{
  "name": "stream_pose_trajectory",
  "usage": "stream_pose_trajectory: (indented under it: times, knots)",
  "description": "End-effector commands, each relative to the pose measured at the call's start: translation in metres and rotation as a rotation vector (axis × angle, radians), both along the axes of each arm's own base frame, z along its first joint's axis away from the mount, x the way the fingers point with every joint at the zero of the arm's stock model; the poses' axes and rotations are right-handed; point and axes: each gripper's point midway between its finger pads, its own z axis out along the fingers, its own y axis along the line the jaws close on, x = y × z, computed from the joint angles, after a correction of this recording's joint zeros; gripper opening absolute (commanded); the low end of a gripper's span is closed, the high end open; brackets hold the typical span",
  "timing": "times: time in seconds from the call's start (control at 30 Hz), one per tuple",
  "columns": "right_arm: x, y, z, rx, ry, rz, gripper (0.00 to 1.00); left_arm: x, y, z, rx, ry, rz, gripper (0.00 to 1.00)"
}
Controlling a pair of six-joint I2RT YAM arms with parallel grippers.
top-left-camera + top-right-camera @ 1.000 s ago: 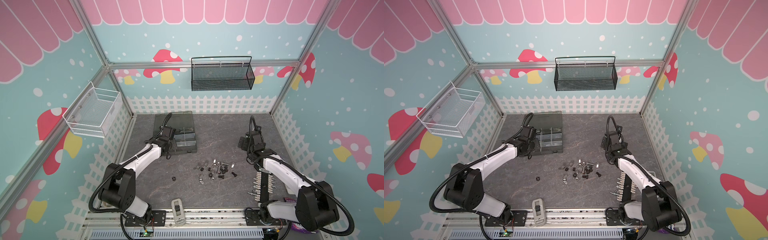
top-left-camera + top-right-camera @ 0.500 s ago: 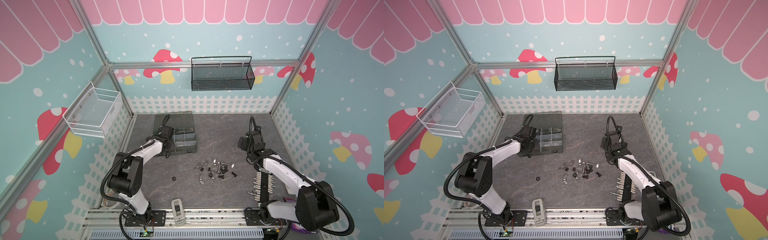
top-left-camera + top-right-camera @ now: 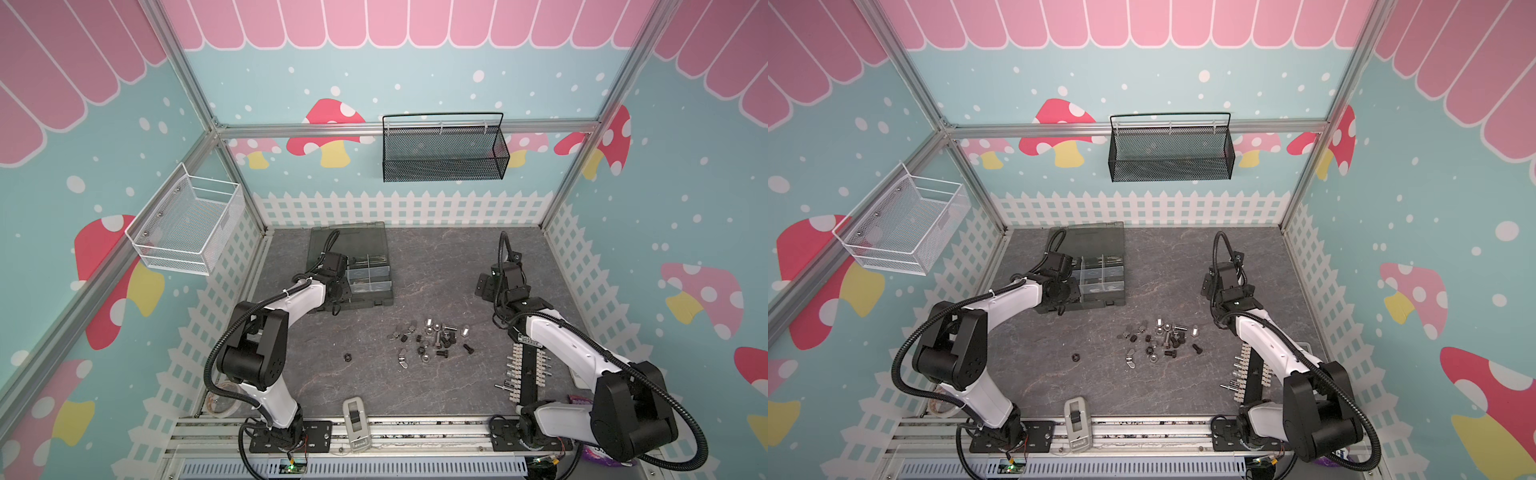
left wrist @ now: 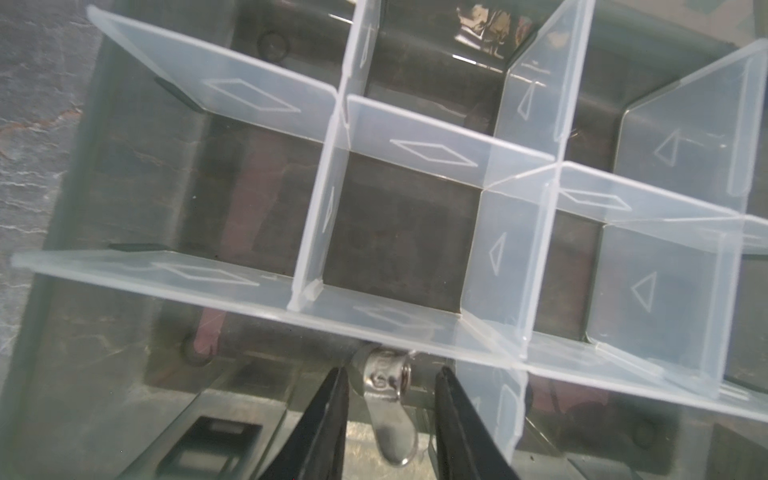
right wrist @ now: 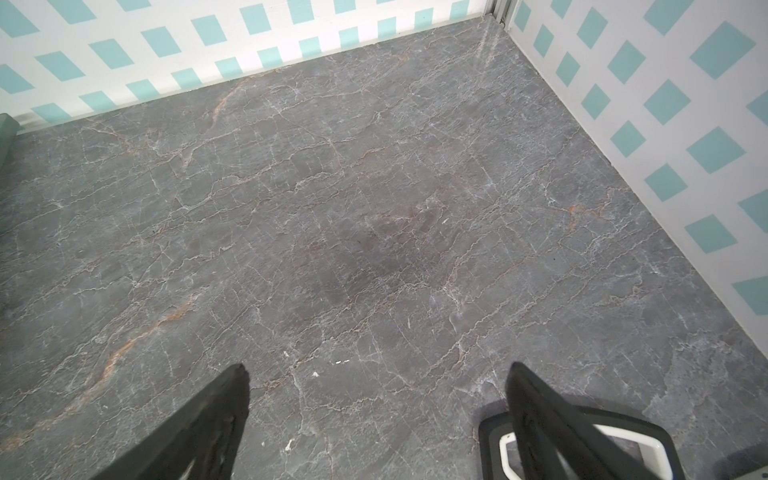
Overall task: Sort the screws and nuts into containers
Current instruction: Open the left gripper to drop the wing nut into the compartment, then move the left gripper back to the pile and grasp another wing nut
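Observation:
The dark grey organizer box (image 3: 370, 300) (image 3: 1100, 302) stands at the back left with its lid open, and pale dividers (image 4: 415, 145) split it into containers. My left gripper (image 3: 337, 287) (image 3: 1065, 291) (image 4: 390, 370) hangs over a near compartment. It is open, and a silver wing nut (image 4: 384, 384) sits loose between its fingers with a gap on each side. The remaining screws and nuts lie in a pile (image 3: 432, 338) (image 3: 1160, 338) mid-table. One black nut (image 3: 348, 356) (image 3: 1075, 356) lies apart to the left. My right gripper (image 3: 486, 286) (image 3: 1208, 286) (image 5: 377, 368) is open over bare table.
A white terminal strip (image 3: 525, 374) lies by the right arm's base. A grey device (image 3: 355, 419) sits at the front edge. A black mesh basket (image 3: 442, 151) and a white wire basket (image 3: 187, 232) hang on the walls. The fence wall (image 5: 623, 124) runs close to my right gripper.
My left gripper has opened and let go of the silver wing nut over the organizer box. The left arm's elbow has risen. The right arm has not moved.

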Motion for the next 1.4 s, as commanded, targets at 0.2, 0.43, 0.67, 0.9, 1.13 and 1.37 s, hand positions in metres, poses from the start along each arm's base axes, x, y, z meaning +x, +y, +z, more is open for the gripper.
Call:
stream_pose_trajectory:
  times: [0.2,0.43,0.67,0.9,1.13,1.37]
  knots:
    - [-0.007,-0.001,0.000,0.019,-0.014,-0.026,0.97,-0.008,-0.013,0.035,-0.069,-0.089,-0.021,0.39]
    - [-0.012,-0.005,0.002,0.027,-0.023,-0.042,0.97,-0.041,-0.067,0.054,-0.078,-0.112,-0.193,0.48]
    - [-0.014,-0.007,0.001,0.031,-0.019,-0.065,0.97,-0.092,-0.139,0.043,-0.031,-0.077,-0.522,0.54]
    - [-0.014,-0.008,0.000,0.047,-0.016,-0.086,0.97,-0.129,-0.182,0.009,0.004,0.026,-0.775,0.55]
    - [-0.018,-0.011,-0.004,0.048,0.003,-0.106,0.97,-0.133,-0.189,-0.017,0.048,0.097,-0.811,0.56]
    - [-0.021,-0.012,-0.006,0.049,0.007,-0.114,0.97,-0.128,-0.185,-0.029,0.088,0.115,-0.788,0.53]
